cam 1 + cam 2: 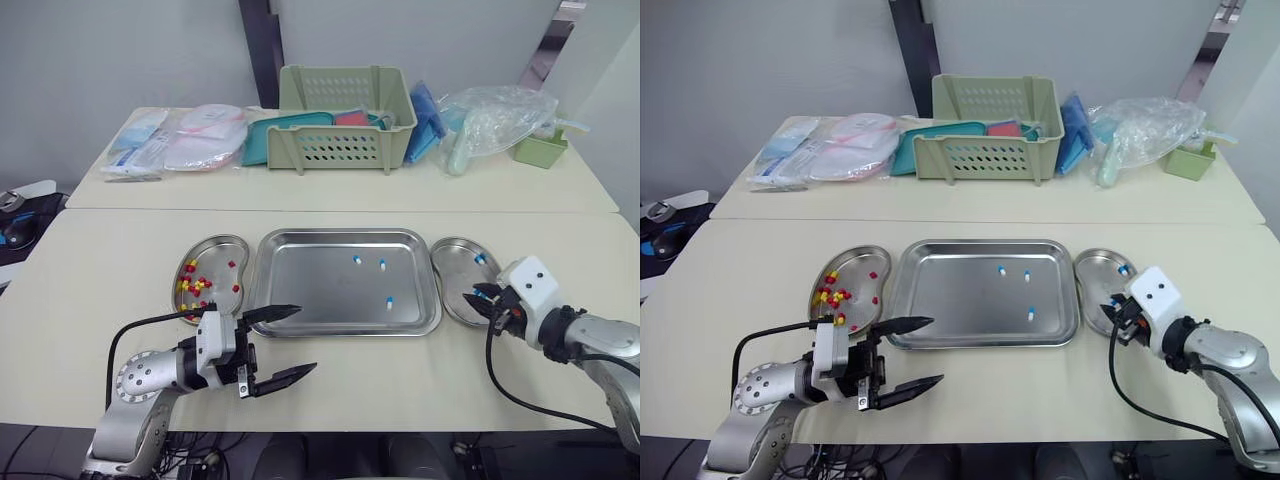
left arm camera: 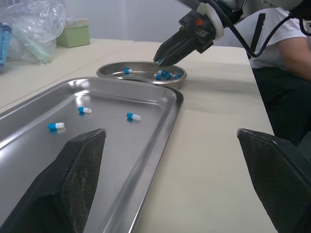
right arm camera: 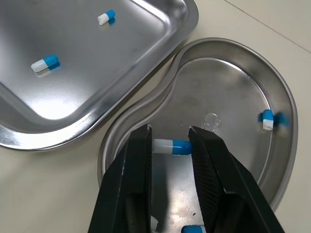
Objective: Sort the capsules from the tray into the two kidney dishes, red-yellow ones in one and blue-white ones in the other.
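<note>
The steel tray holds three blue-white capsules. On its left, a kidney dish contains several red-yellow capsules. To the tray's right, another kidney dish has several blue-white capsules. My right gripper hangs just over this dish's near end, shut on a blue-white capsule held crosswise between its tips. My left gripper stands wide open and empty above the table by the tray's front left corner.
A second table behind carries a green basket, sealed packets, a clear plastic bag and a small green box. A seated person is beyond the right dish in the left wrist view.
</note>
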Robot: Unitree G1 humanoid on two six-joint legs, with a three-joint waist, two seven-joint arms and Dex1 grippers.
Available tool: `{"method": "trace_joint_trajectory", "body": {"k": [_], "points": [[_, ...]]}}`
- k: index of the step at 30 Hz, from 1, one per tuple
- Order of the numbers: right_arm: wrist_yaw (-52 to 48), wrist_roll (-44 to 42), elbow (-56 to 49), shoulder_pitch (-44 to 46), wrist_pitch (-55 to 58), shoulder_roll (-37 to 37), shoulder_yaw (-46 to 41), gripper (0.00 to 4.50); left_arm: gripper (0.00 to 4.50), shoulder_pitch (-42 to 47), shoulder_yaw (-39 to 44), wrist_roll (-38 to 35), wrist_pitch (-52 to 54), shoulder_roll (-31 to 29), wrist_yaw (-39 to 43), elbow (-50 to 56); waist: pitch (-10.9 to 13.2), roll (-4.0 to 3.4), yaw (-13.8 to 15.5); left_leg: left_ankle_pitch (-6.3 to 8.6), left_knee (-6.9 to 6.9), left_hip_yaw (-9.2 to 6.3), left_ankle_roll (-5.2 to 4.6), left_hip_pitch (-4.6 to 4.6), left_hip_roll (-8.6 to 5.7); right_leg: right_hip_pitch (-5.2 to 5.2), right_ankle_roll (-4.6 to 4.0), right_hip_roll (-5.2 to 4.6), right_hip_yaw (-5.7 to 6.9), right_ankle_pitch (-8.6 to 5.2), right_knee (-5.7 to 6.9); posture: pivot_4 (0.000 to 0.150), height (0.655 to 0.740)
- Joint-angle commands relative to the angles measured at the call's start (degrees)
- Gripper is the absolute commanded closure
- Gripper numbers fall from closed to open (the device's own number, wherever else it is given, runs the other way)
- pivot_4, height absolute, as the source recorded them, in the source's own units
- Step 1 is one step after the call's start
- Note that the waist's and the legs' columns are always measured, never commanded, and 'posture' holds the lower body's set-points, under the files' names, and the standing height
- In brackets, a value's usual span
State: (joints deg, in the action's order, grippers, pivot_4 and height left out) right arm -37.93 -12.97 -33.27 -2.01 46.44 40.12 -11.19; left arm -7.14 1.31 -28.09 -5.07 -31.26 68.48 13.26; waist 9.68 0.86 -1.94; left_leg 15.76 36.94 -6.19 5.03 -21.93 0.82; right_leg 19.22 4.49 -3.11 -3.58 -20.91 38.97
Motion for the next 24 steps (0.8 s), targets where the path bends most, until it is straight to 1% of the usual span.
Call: {"method": "trace_joint_trajectory", "body": {"k": [1, 3, 4, 8, 12, 15, 18, 20, 22, 24], "points": [[0.9, -1.1, -0.6, -0.2, -1.1, -0.3, -2.1, 3.61, 0.00, -0.1, -0.7, 0.1, -1.1, 0.3, -0.4, 1.1, 0.0, 0.00, 0.1, 0.00, 0.00, -0.01, 0.00, 0.00, 0.00, 0.00, 0.00, 0.00, 0.01, 0.00, 0.00, 0.150, 0.7400], [1.6, -1.3, -0.1, -0.1, -1.1, -0.4, -2.5, 2.87, 0.00, -0.1, -0.8, -0.1, -0.7, 0.3, -1.0, 1.5, 0.0, 0.00, 0.1, 0.00, 0.00, -0.01, 0.00, 0.00, 0.00, 0.00, 0.00, 0.00, 0.00, 0.00, 0.00, 0.150, 0.7400], [1.8, -1.5, 0.0, -0.1, -1.2, -0.4, -2.6, 2.67, 0.00, -0.1, -0.8, -0.3, -0.5, 0.3, -1.2, 1.7, 0.0, 0.00, 0.1, 0.00, 0.00, 0.00, 0.00, 0.00, 0.00, 0.00, 0.00, 0.00, 0.00, 0.00, 0.00, 0.150, 0.7400], [1.7, -3.0, -0.6, 0.0, -2.0, -0.4, -4.1, 1.54, 0.00, 0.0, -0.1, -1.4, 1.3, -0.5, -1.9, 2.2, 0.0, 0.00, 0.1, 0.00, 0.00, -0.01, 0.00, 0.00, 0.00, 0.00, 0.00, 0.00, 0.00, 0.00, 0.00, 0.150, 0.7400], [1.2, -4.3, -1.4, -0.9, -3.1, 0.2, -6.0, 0.21, 0.00, -0.3, 0.8, -1.8, 3.2, -0.9, -3.9, 3.5, 0.0, 0.00, 0.1, 0.00, 0.00, -0.02, 0.00, -0.01, 0.00, -0.01, 0.00, 0.00, 0.01, 0.00, 0.00, 0.150, 0.7400], [-0.3, -4.1, -1.7, -3.2, -7.7, 1.1, -7.6, 0.21, 0.00, -1.9, 2.5, -1.1, 7.4, -2.5, -8.2, 6.3, 0.0, 0.00, 0.1, 0.00, 0.00, -0.02, 0.00, -0.01, 0.00, -0.01, 0.00, 0.00, 0.01, 0.00, -0.01, 0.150, 0.7400], [-3.3, -1.5, -1.0, -7.4, -17.5, 2.9, -8.3, 0.21, 0.00, -4.7, 6.9, -1.7, 12.5, -3.7, -14.7, 9.5, 0.0, -0.01, 0.1, 0.00, -0.01, -0.01, 0.00, 0.01, 0.00, -0.01, 0.00, 0.00, 0.00, 0.00, 0.00, 0.150, 0.7400], [-6.0, -0.4, 0.4, -10.7, -24.5, 3.8, -9.3, 0.21, 0.00, -6.0, 12.6, -5.0, 15.3, -3.1, -19.2, 10.0, 0.0, 0.02, 0.1, 0.00, 0.00, -0.02, 0.00, 0.01, 0.01, -0.03, 0.01, 0.00, 0.01, 0.00, -0.01, 0.150, 0.7400], [-7.9, -0.1, 1.7, -12.7, -29.5, 4.3, -10.0, 0.21, 0.00, -6.6, 16.1, -7.1, 17.1, -2.8, -21.4, 10.3, 0.1, 0.06, 0.1, 0.00, 0.00, -0.03, 0.00, 0.01, 0.02, -0.04, 0.01, 0.00, 0.03, -0.01, -0.02, 0.150, 0.7400], [-12.0, -1.6, 4.1, -15.5, -31.8, 5.8, -12.6, 0.21, 0.00, -7.3, 23.2, -8.0, 21.3, -4.4, -25.5, 6.2, 0.1, 0.06, 0.1, 0.00, 0.02, -0.01, 0.00, 0.05, 0.01, -0.10, 0.01, -0.01, 0.02, 0.00, -0.01, 0.150, 0.7400]]}}
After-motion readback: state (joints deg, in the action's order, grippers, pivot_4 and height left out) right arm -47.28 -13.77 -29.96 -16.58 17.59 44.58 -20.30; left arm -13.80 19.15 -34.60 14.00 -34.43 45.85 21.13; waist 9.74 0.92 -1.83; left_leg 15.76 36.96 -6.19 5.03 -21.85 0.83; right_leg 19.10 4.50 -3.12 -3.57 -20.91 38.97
